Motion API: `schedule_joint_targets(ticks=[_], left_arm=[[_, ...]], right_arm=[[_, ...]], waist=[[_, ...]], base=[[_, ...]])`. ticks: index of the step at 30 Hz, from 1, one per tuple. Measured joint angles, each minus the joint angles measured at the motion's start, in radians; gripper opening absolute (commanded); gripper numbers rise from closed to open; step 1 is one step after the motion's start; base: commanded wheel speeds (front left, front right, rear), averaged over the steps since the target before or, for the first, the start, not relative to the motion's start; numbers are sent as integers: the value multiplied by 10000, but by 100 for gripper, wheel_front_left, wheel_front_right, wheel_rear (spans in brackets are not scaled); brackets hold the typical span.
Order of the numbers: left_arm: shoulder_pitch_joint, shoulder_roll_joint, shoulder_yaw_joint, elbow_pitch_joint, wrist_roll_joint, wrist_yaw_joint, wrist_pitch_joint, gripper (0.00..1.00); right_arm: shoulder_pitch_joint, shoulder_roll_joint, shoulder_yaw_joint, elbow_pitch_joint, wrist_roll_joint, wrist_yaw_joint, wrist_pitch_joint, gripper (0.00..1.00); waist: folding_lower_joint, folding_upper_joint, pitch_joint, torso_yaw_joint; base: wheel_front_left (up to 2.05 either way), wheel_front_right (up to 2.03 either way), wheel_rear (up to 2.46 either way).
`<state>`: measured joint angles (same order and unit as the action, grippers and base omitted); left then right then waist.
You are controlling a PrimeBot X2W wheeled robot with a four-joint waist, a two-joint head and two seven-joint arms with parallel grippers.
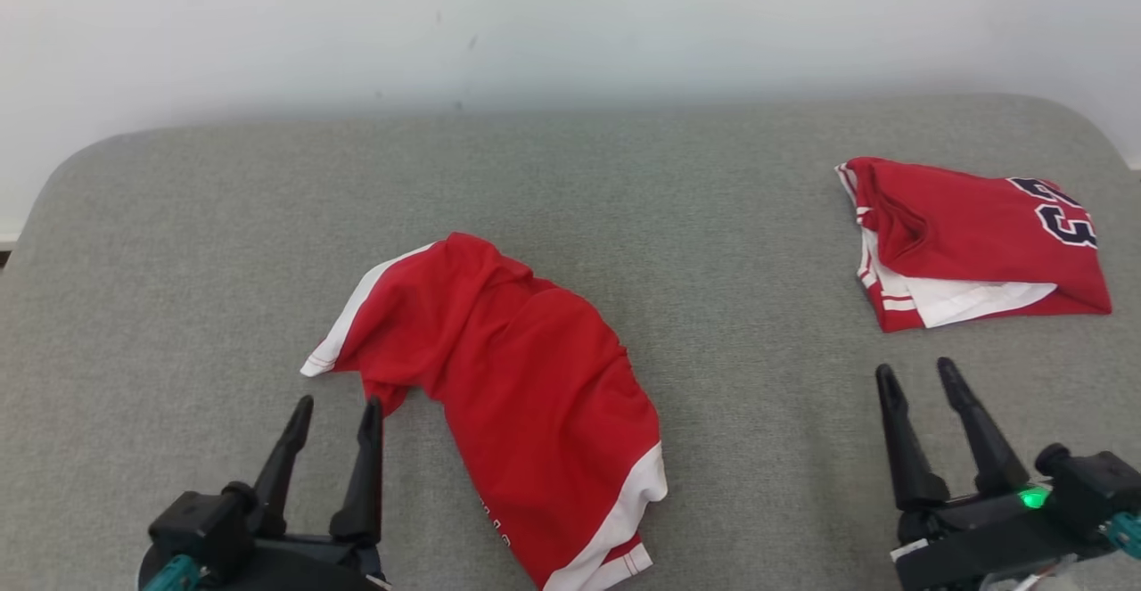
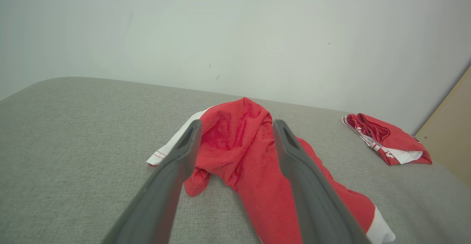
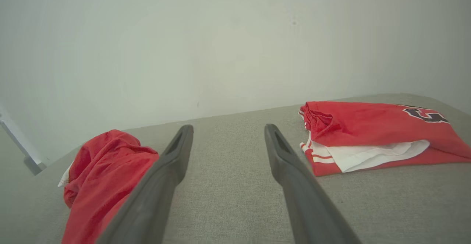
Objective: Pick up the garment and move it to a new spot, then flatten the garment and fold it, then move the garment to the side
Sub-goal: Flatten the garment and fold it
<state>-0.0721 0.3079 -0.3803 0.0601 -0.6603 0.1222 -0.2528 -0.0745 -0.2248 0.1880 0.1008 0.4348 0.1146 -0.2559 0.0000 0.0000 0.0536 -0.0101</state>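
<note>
A crumpled red garment [image 1: 526, 377] with white trim lies in the middle of the grey padded table [image 1: 624, 190], running from centre toward the near edge. The left wrist view has the same garment [image 2: 243, 144] straight ahead, past the fingers. My left gripper [image 1: 339, 406] stands open at the lower left, its tips just short of the garment's near-left corner. At the lower right my right gripper [image 1: 916, 372] is open too, over bare table, with nothing between its fingers. The right wrist view has the garment [image 3: 106, 166] off to its left.
A second red garment [image 1: 967, 239], folded, with white lining and a dark number print, rests at the table's far right, and appears again as a folded garment [image 3: 371, 135] ahead-right of the right gripper. A pale wall [image 1: 570, 20] backs the table.
</note>
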Motion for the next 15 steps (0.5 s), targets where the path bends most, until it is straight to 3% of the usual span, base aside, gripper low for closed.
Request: schedule_joint_targets(ticks=[7,15], left_arm=[[-62,-351,-499,-12,368,-380,0,100],[-441,-704,-823,132,552,-775,0,100]], right_arm=[[-960,410,422,1212,1080,59,587,100],[-2192,556,1087,2999,2132,86,1985,100]], waist=[[0,1,223,422],[1,1,538,1113]], base=[[0,0,0],[0,0,0]])
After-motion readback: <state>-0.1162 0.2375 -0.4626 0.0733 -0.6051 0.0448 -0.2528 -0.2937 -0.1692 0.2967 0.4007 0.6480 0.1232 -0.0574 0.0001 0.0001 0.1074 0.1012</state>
